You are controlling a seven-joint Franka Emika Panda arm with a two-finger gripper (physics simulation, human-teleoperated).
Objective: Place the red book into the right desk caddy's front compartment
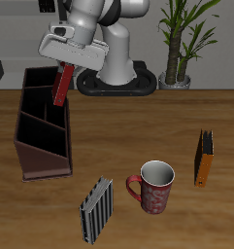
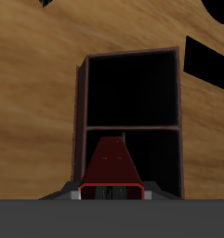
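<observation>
Red book [image 1: 60,86] clamped in gripper [image 1: 65,60], hanging tilted, long axis near vertical, lower end above right desk caddy [image 1: 31,156] at far-back compartments. Front compartment lies nearer table's front edge, beyond dividers.

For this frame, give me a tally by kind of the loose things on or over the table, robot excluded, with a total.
Books: 3 - thin red book held in the gripper, grey ribbed book standing on edge, orange book standing on edge
Desk caddies: 1 - long dark reddish-brown desk caddy
Mugs: 1 - red patterned mug
Total: 5
</observation>
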